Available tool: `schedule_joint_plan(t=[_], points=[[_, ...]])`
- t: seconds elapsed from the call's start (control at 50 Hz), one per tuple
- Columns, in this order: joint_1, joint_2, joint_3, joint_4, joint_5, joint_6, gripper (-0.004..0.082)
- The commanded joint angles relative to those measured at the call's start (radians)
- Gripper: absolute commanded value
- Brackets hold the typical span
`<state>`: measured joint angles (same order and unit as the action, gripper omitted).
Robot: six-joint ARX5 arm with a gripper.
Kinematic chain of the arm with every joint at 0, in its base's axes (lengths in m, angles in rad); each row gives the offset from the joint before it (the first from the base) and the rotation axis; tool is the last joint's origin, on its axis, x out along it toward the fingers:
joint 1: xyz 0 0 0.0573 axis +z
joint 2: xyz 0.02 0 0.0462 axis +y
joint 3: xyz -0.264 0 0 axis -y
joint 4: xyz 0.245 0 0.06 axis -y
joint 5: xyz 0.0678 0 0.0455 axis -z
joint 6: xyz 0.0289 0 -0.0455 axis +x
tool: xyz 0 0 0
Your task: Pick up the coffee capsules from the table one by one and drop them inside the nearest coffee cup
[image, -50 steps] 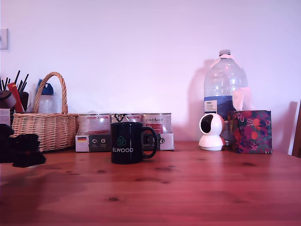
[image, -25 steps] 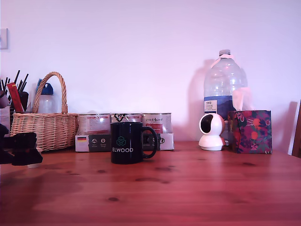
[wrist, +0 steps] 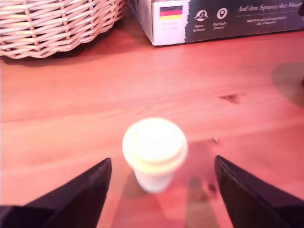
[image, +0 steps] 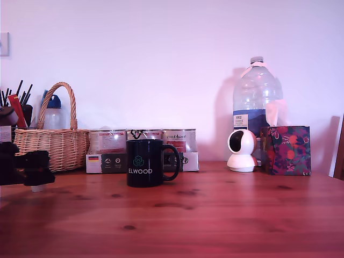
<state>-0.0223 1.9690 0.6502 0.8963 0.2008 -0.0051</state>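
Off-white capsule (wrist: 154, 153) stands wide rim up, tapered body, between the spread-apart pincer (wrist: 161, 190) fingers, untouched. Reddish knotty tabletop (image: 215, 215); wicker basket (image: 51, 145) and white wall behind.

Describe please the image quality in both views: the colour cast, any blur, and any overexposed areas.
Exterior view: a pink-magenta cast tints the wall and table; the gripper at the exterior view's left edge is a dark shape with no detail. Wrist view: the coffee capsule is overexposed and soft-edged, the finger nearly black, the wicker basket bright but sharper.
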Motion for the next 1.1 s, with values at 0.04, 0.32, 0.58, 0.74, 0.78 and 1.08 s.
schedule_joint_plan(t=[0.04,0.32,0.58,0.74,0.78,1.08], points=[[0.006,0.045,0.047,-0.031,0.013,-0.006,0.0624],[0.007,0.063,0.074,-0.066,0.02,-0.005,0.0624],[0.007,0.063,0.074,-0.106,0.042,0.0,0.0617],[0.007,0.063,0.074,-0.154,0.051,0.015,0.0371],[0.007,0.063,0.074,-0.169,0.057,0.018,0.0281],[0.007,0.058,0.074,-0.191,0.07,0.032,0.0142]])
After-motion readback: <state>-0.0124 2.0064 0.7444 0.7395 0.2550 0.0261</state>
